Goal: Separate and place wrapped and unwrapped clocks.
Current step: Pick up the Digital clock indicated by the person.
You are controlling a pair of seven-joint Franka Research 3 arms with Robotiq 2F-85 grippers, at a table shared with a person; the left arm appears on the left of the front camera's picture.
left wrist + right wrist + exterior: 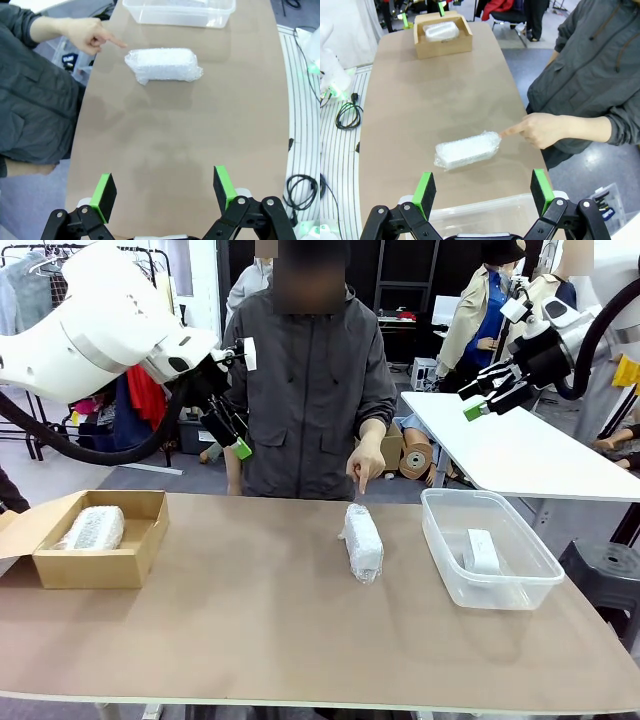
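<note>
Front view: a film-wrapped white oblong clock [363, 542] lies mid-frame on the brown desk [250, 625]. Left wrist view: left end effector [162, 187], fingers apart, at bottom; clock upper centre. Right wrist view: right end effector [482, 187] likewise apart; clock mid-frame.

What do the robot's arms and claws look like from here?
The left arm and right arm are glossy white with rounded shells. A thick black hose loops along the left one. The left claw and right claw are black linkages with two fingers, each tipped by a bright green pad.
</note>
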